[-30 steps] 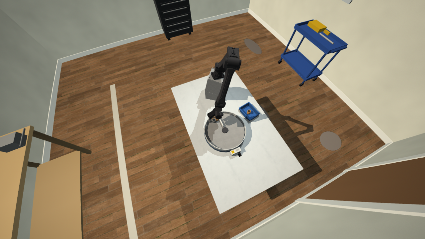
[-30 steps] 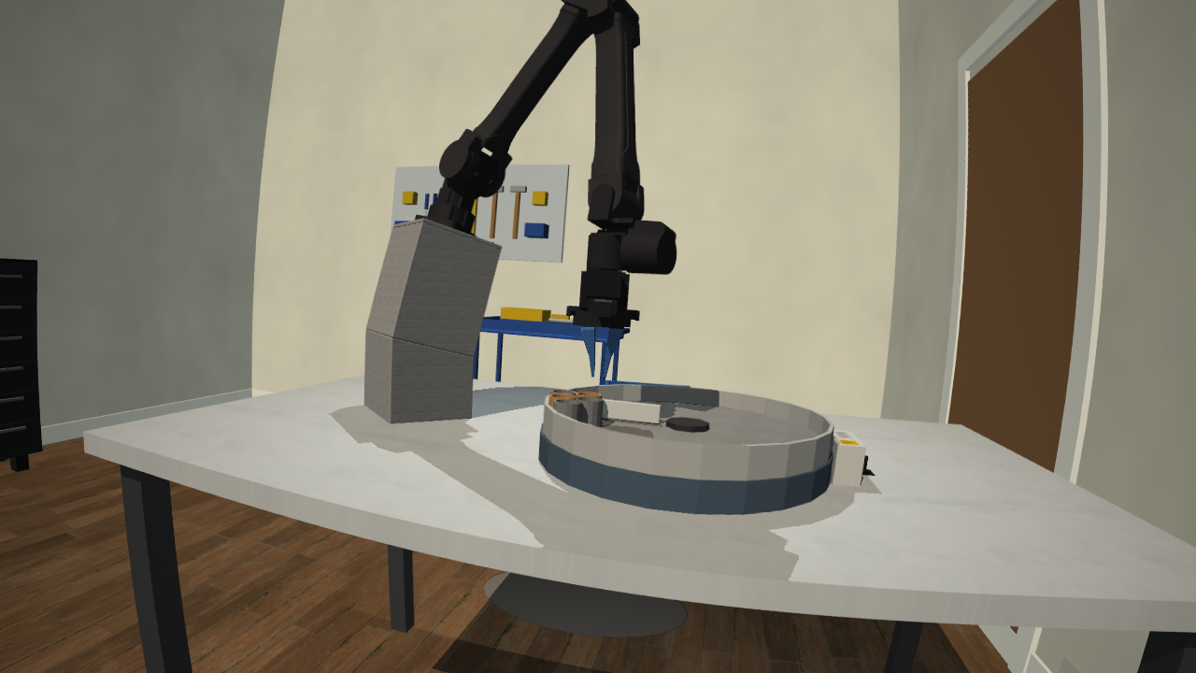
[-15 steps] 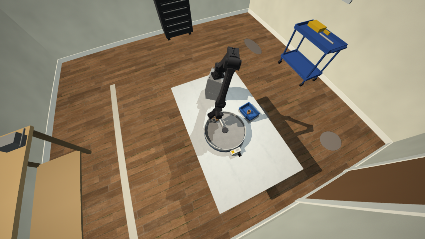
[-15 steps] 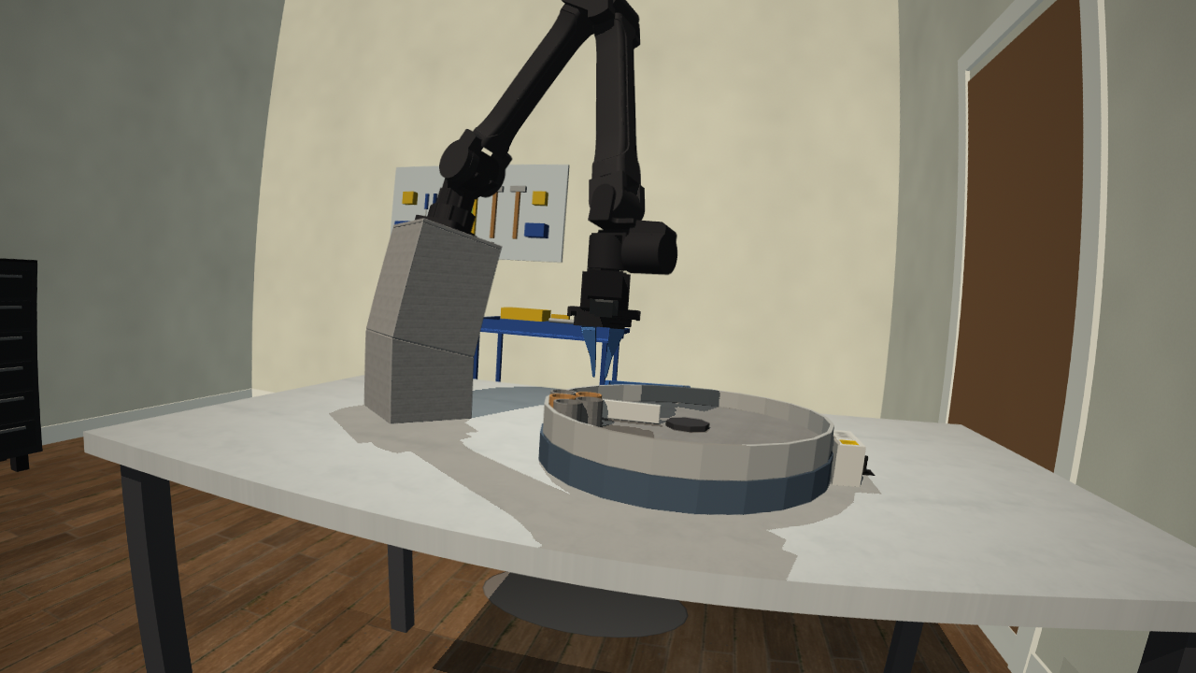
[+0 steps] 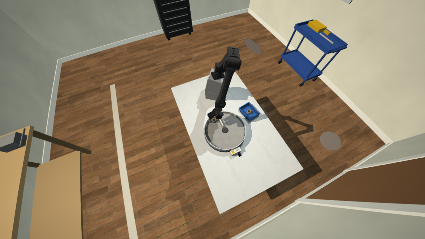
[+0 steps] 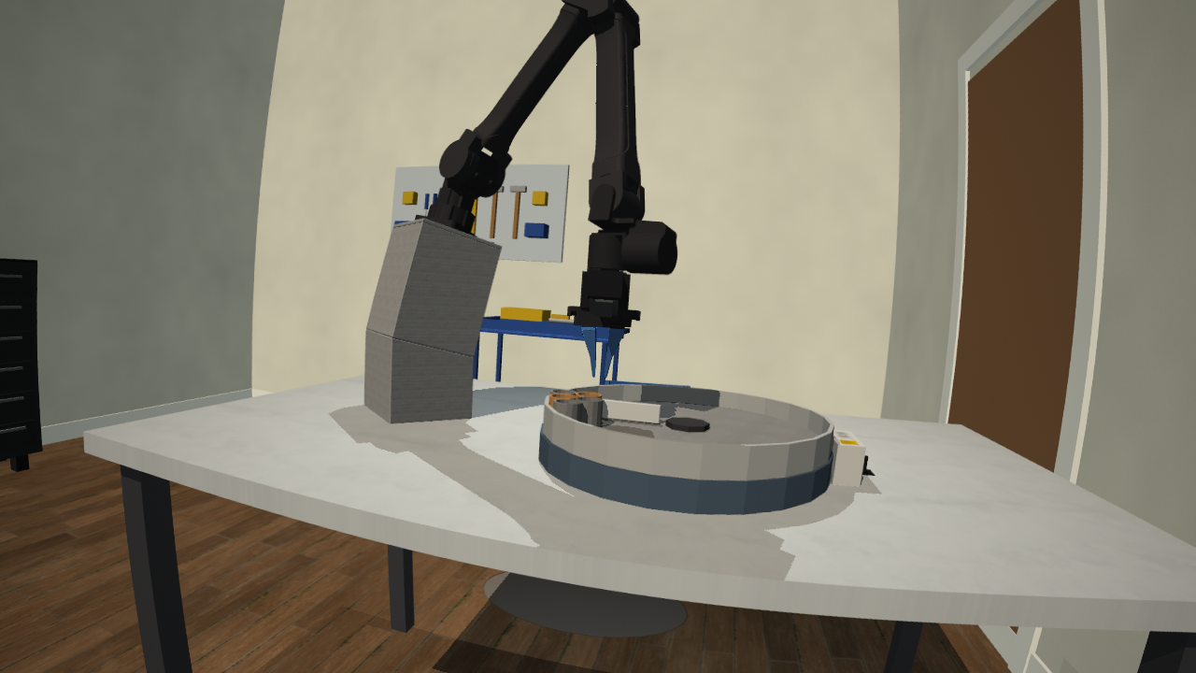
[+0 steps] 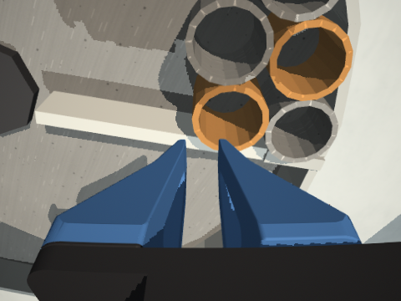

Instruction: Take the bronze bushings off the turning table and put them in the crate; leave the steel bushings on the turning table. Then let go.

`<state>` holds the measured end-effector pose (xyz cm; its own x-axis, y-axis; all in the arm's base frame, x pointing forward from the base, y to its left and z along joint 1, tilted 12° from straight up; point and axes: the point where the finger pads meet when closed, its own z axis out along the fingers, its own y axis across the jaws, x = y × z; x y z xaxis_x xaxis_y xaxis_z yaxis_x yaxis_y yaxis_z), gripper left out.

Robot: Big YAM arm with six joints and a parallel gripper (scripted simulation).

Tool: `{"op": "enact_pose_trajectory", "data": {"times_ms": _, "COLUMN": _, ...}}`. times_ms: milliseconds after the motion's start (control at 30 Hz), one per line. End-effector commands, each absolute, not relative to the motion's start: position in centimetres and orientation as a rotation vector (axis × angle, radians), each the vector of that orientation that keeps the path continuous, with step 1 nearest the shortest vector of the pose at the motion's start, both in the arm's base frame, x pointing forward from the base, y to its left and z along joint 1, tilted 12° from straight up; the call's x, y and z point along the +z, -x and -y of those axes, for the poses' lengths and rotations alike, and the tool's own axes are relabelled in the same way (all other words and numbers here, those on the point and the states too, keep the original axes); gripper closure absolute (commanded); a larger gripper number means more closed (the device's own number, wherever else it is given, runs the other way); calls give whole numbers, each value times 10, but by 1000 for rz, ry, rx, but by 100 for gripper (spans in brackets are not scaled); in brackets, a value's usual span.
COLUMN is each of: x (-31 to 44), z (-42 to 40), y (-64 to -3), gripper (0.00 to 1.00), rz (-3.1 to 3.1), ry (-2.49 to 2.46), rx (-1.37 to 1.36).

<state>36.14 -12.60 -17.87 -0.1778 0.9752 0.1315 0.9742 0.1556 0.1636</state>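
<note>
Gripper (image 5: pixel 218 115) (image 6: pixel 598 378) (image 7: pixel 202 151) narrowly open, grasping nothing, above the turning table (image 5: pixel 244 130) (image 6: pixel 685 463). Markings on the white box (image 5: pixel 235 151) (image 6: pixel 847 465): too small to read

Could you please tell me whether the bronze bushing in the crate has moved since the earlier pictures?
No, the bushing sits similarly within the crate's walls.
</note>
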Motion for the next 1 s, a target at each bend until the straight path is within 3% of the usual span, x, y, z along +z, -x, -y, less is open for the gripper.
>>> {"op": "enact_pose_trajectory", "data": {"times_ms": 0, "x": -178, "z": 129, "y": -367, "gripper": 86, "rz": -2387, "ry": -2006, "rx": 334}}
{"op": "enact_pose_trajectory", "data": {"times_ms": 967, "x": -198, "z": 126, "y": -368, "gripper": 86, "rz": -2366, "ry": -2012, "rx": 337}}
